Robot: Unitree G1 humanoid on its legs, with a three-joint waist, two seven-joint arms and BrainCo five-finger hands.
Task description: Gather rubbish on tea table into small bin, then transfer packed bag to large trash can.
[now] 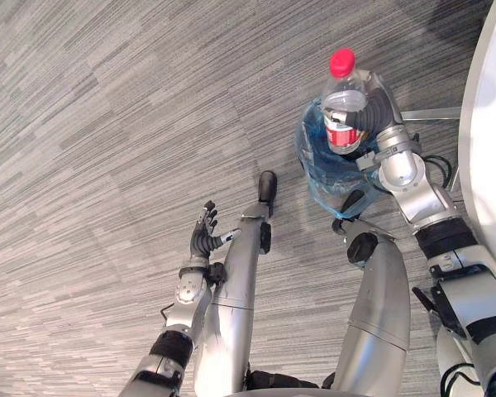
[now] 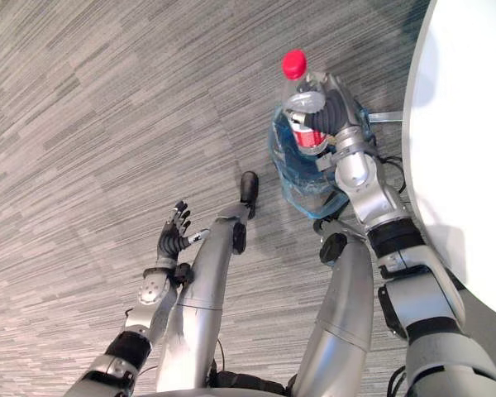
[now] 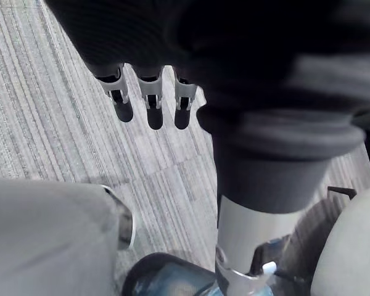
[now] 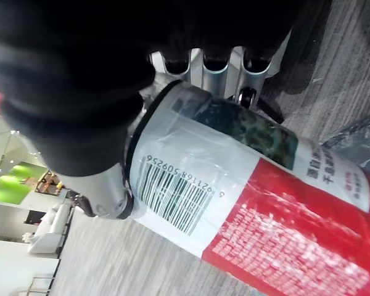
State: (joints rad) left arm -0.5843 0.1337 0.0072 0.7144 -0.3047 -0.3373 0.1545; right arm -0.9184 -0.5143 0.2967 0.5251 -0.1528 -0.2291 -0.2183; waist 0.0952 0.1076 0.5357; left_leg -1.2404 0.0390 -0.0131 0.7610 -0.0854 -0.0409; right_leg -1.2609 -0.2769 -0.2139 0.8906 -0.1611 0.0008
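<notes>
My right hand (image 1: 372,112) is shut on a clear plastic bottle (image 1: 342,99) with a red cap and a red and white label. It holds the bottle upright just above a small bin lined with a blue bag (image 1: 318,161) that stands on the carpet. The bottle's label (image 4: 234,197) shows close up in the right wrist view, with my fingers (image 4: 216,65) curled round it. My left hand (image 1: 203,234) hangs low at the left over the carpet, fingers relaxed and holding nothing.
The white round tea table (image 2: 459,124) curves along the right edge, next to the bin. Grey striped carpet (image 1: 107,124) spreads to the left and far side.
</notes>
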